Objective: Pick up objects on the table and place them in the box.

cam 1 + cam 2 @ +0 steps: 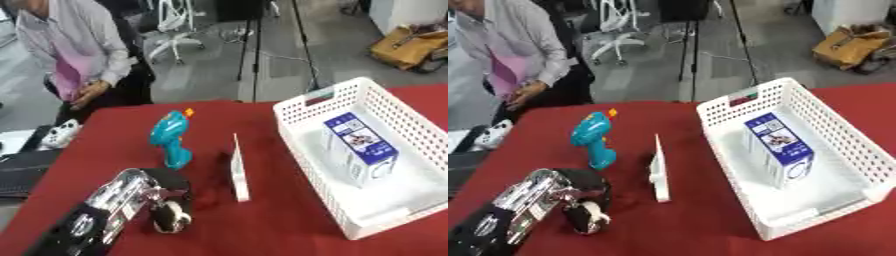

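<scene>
While left hand point(162, 200) rests low on red table point(262, 220), fingers curled, unclear whether holding anything.

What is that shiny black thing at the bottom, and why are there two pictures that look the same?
That is a robot's left hand on its arm. Both pictures come from the two eyes of a camera in its head, looking down, so they nearly match. On the red table lie a blue toy gun and a thin white piece. The white basket already holds a blue and white carton. The fingers curl downward; whether they hold anything is unclear. The right hand is out of sight.
</scene>
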Motion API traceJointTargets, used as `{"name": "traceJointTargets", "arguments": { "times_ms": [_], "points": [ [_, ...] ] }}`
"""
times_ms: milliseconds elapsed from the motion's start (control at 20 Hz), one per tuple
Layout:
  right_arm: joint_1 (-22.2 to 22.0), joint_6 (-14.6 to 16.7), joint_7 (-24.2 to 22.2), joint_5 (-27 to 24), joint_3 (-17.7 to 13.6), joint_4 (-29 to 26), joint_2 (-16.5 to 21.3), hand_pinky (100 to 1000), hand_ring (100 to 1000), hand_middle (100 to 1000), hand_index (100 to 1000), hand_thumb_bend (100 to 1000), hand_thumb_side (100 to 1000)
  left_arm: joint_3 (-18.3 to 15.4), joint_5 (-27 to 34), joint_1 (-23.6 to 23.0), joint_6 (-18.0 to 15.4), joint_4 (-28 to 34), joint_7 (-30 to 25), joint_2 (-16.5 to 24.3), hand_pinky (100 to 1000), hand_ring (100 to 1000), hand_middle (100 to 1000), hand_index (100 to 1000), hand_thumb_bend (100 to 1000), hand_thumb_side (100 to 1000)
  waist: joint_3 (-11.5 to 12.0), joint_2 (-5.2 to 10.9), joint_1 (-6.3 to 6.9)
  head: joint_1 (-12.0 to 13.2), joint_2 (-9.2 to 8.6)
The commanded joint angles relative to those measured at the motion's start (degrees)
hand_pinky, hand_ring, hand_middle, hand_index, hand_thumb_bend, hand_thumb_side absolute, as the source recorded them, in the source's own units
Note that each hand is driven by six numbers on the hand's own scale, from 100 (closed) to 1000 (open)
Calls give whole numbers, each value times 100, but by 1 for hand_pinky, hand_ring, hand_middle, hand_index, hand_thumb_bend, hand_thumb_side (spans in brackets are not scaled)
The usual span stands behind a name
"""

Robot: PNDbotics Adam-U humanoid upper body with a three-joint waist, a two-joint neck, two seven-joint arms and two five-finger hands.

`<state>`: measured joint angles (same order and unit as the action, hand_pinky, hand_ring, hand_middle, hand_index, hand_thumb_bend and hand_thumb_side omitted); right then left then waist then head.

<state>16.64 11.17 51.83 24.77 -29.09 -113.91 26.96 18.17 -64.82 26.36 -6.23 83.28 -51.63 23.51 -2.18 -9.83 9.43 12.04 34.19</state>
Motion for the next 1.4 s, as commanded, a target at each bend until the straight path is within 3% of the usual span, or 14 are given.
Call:
{"name": "traceJointTargets", "arguments": {
  "times_ms": [50, 1400],
  "points": [
    [58, 7, 14, -31, -24, -68, 126, 746, 690, 512, 605, 100, 387, 40, -84, 77, -40, -30, -34, 51, 238, 429, 524, 645, 393, 302, -1, 70, -49, 18, -46],
    [62, -15, 14, -47, -14, -68, 136, 744, 690, 512, 603, 100, 387, 57, -88, 458, -78, 378, -34, 87, 200, 417, 525, 652, 377, 192, 40, 142, -55, 26, -44]
  ]
}}
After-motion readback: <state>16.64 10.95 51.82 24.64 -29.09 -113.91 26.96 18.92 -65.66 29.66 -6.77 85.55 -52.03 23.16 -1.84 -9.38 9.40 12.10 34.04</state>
